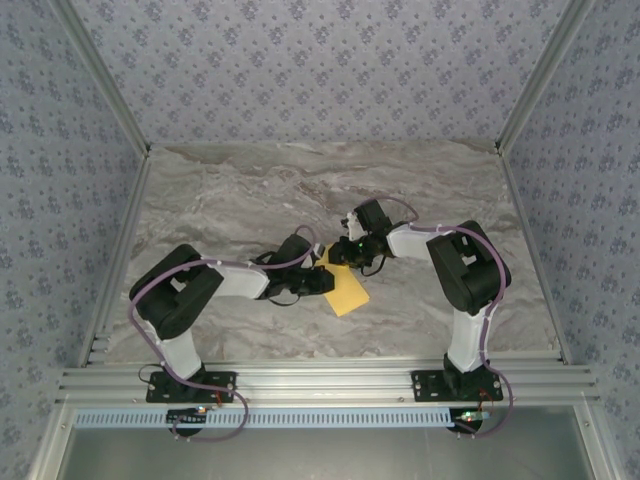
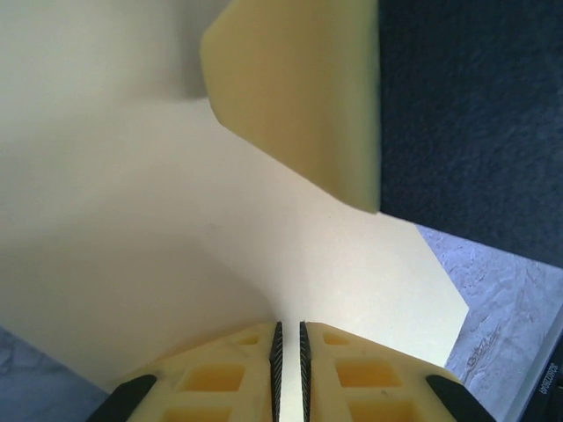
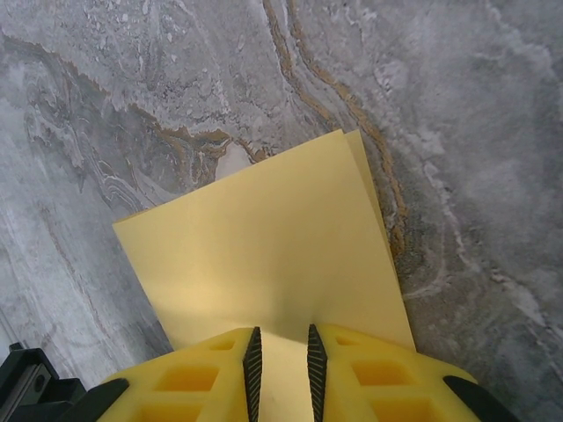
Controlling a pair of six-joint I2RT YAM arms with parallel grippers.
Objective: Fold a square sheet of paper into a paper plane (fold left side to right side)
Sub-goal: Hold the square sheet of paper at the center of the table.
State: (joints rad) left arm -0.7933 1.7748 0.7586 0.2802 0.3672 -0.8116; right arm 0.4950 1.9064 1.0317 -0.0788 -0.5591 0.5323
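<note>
The left gripper (image 2: 290, 327) has its jaws drawn almost together, with only a thin slit between the ribbed pads. The sheet of paper (image 2: 132, 220) lies flat beneath that slit, so this gripper is only resting over the sheet at its near edge. Ahead of these jaws the paper spreads wide to the left and runs to a pointed corner ahead and to the right, with bare table (image 2: 510, 299) beyond it. One finger of the right gripper (image 2: 299, 97) hangs over the paper straight ahead, close to it.

The right gripper (image 3: 283, 330) has its jaws a little wider apart, and yellow paper (image 3: 264, 255) shows in the gap. I cannot tell whether they clamp the sheet or only rest over its near edge. Ahead of these jaws the sheet lies flat on the table (image 3: 132, 88). A second layer peeks out along its right edge, not quite lined up with the top one. Open marble lies ahead and to both sides.

From above, the right gripper is over the far part of the sheet (image 1: 350, 293) and the left gripper over the middle of its left edge, with clear table (image 1: 250, 190) all round.
</note>
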